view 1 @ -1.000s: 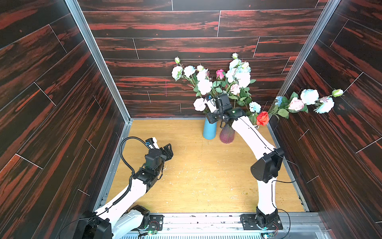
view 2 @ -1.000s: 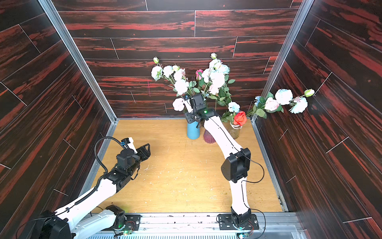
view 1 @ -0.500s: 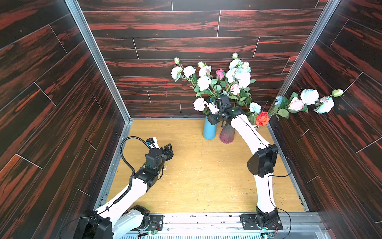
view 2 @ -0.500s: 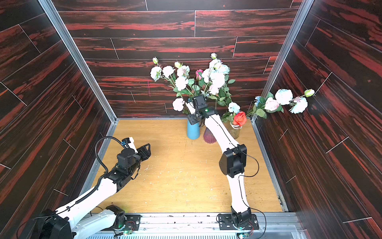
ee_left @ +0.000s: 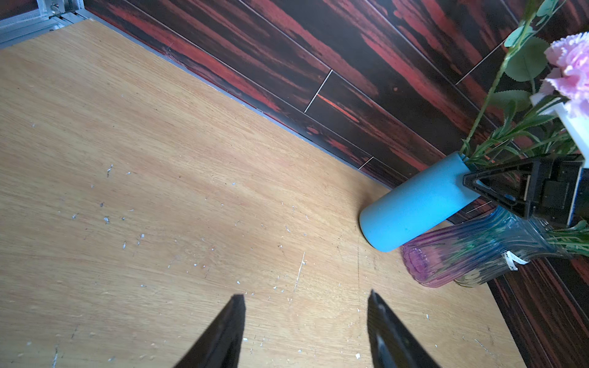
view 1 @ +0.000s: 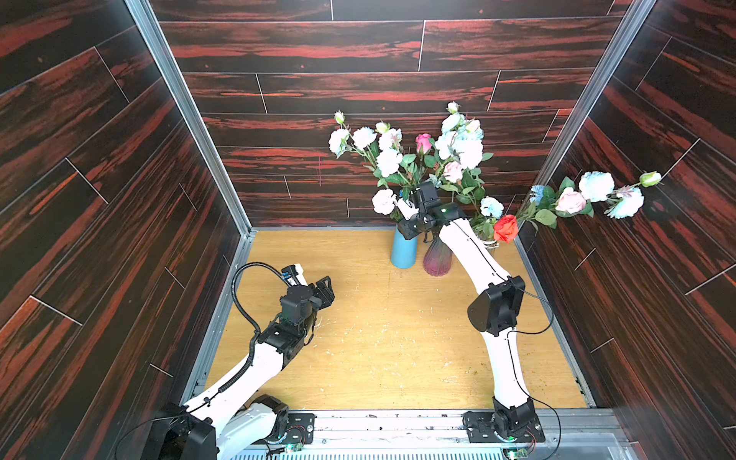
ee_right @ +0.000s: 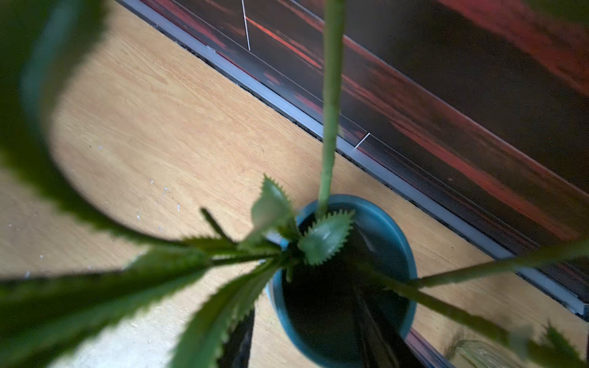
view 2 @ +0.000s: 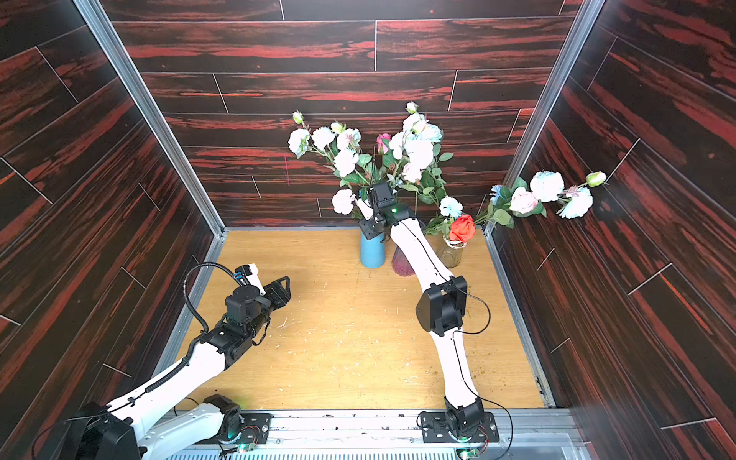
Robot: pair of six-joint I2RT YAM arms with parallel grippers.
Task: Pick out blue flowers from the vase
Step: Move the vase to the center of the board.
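The blue flowers (view 1: 464,137) stand high in the bunch above the blue vase (view 1: 403,251), at the middle of the tabletop's (view 1: 382,338) far edge. Their pale heads are mixed in with white blooms and a pink rose (view 1: 423,142). More pale blue heads lean out from the far right corner toward the side wall.

The right pincer (view 1: 410,230) is down among the stems at the blue vase's mouth. In the right wrist view its fingers (ee_right: 237,341) stand apart, with serrated leaves (ee_right: 325,237) and thin stems crowding around them and no stem plainly pinched. A pale pink carnation (view 1: 383,201) hangs just beside it.

A purple glass vase (view 1: 436,261) stands just beside the blue one, partly behind the right arm. A clear jar (view 2: 452,251) with a red rose (view 1: 506,228) sits nearer the right corner.

The left pincer (ee_left: 305,294) hovers over bare tabletop near the left edge, wide and empty.
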